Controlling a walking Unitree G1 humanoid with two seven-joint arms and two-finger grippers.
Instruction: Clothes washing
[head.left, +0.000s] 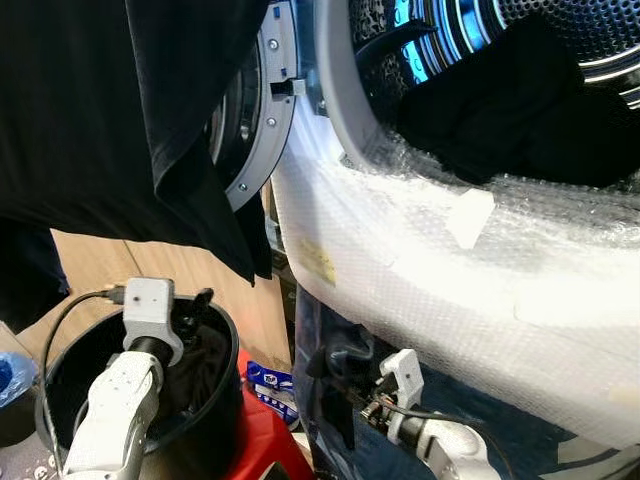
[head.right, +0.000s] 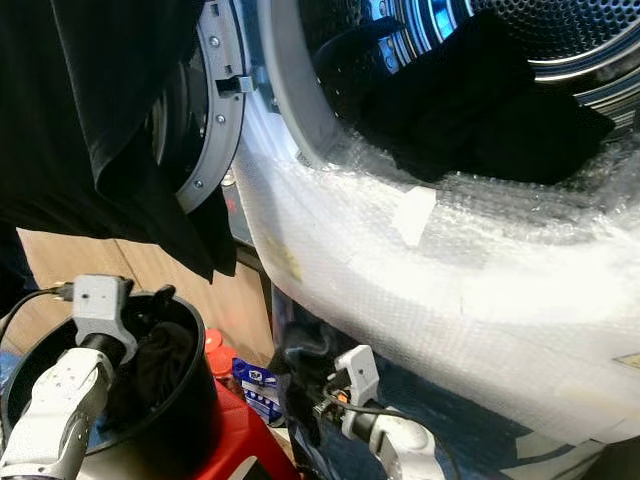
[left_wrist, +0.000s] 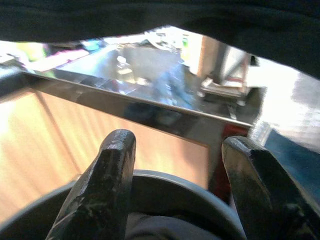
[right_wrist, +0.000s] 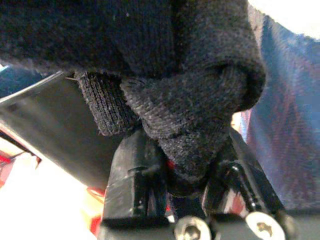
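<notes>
The washer drum (head.left: 590, 40) stands open at the upper right, with dark clothes (head.left: 510, 110) heaped at its mouth. Low in the middle, my right gripper (right_wrist: 182, 170) is shut on a dark knit garment (right_wrist: 190, 100), held below the machine's front (head.left: 335, 375). At the lower left stands a black bucket (head.left: 225, 400) with dark cloth (head.left: 200, 365) inside. My left gripper (left_wrist: 175, 185) hovers over its rim, open, with nothing between the fingers (left_wrist: 107, 185). A large black garment (head.left: 120, 120) hangs across the upper left.
Bubble wrap (head.left: 450, 270) covers the machine's front below the opening. The round door (head.left: 255, 120) is swung open to the left, half behind the hanging garment. A red canister stands beside the bucket, with a blue packet (head.left: 268, 380) beside it. A wooden panel (head.left: 110, 265) stands behind.
</notes>
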